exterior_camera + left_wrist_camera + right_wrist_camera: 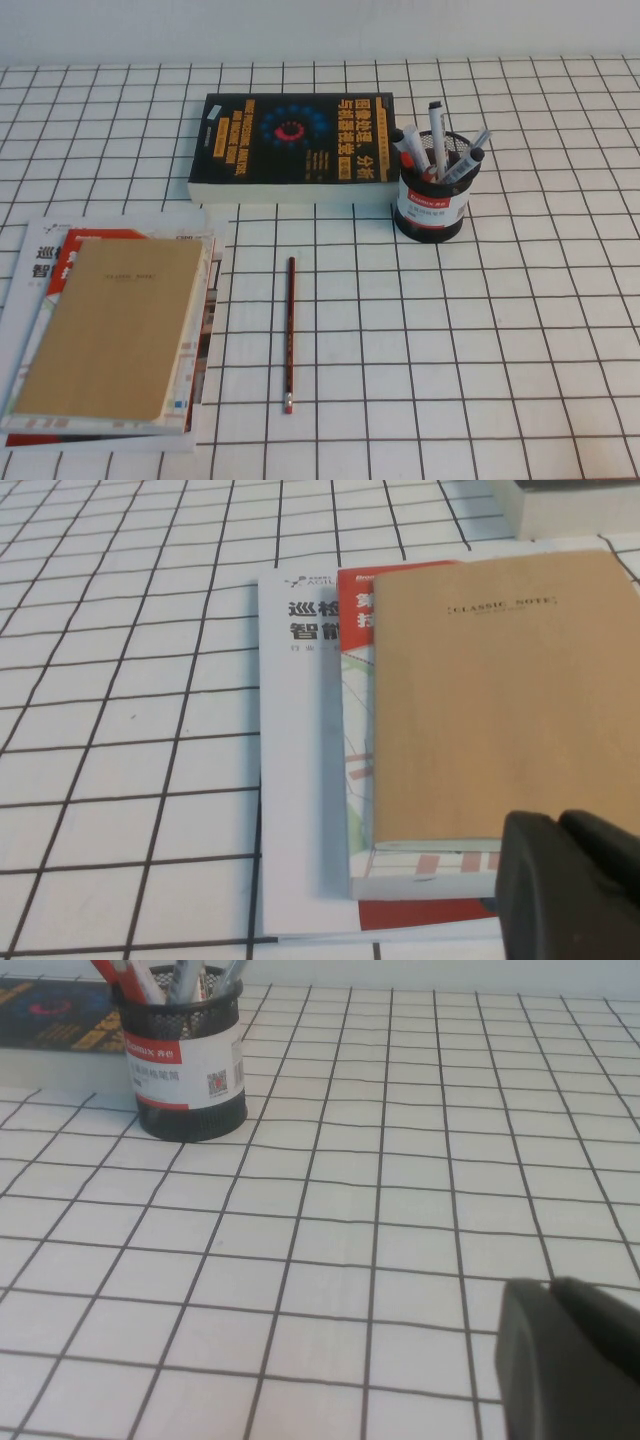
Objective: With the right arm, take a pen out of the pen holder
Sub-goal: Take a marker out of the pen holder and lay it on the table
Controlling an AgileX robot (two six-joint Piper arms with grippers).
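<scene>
A black mesh pen holder (pixel 432 198) with a red and white label stands at the back right of the gridded table, next to a dark book. Several pens and markers (pixel 438 135) stick up out of it. In the right wrist view the pen holder (pixel 187 1070) is far off across the table. My right gripper (pixel 556 1286) hovers low over bare table, shut and holding nothing. My left gripper (pixel 560 820) is shut and is held back in front of a brown notebook (pixel 500 690). Neither arm shows in the high view.
A thick dark book (pixel 290 140) lies flat just left of the holder. A red pencil (pixel 290 330) lies in the middle of the table. A stack of booklets topped by the brown notebook (pixel 115 325) fills the front left.
</scene>
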